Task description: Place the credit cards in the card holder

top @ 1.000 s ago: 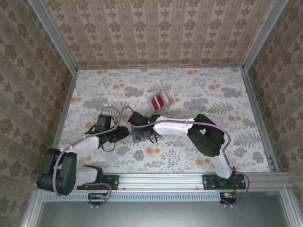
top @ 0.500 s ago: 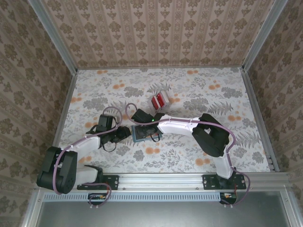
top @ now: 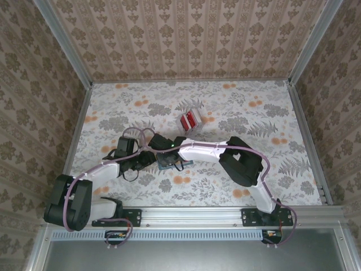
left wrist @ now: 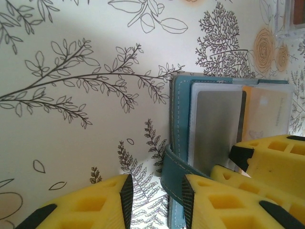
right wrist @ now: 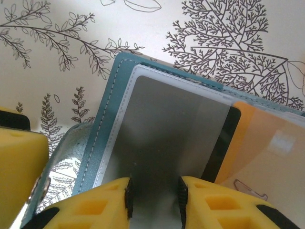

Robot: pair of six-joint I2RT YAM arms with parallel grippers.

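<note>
Top external view: small red plastic cards point(top: 190, 120) stand well apart toward the worktop's far edge. A flat teal bifold wallet point(top: 177, 164) lies open beneath the left gripper point(left wrist: 156, 190) and right gripper point(right wrist: 154, 190), both slightly parted and empty.

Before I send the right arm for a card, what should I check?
1. Card holder lying open, pockets up: ok.
2. Left tool clamped on the strap: not ok, jaws apart, gap beside the strap.
3. Right tool empty, jaws apart: ok.
4. Clear pocket free of red cards: ok.
5. Credit cards in sight beyond the card holder, unobstructed: ok.
</note>
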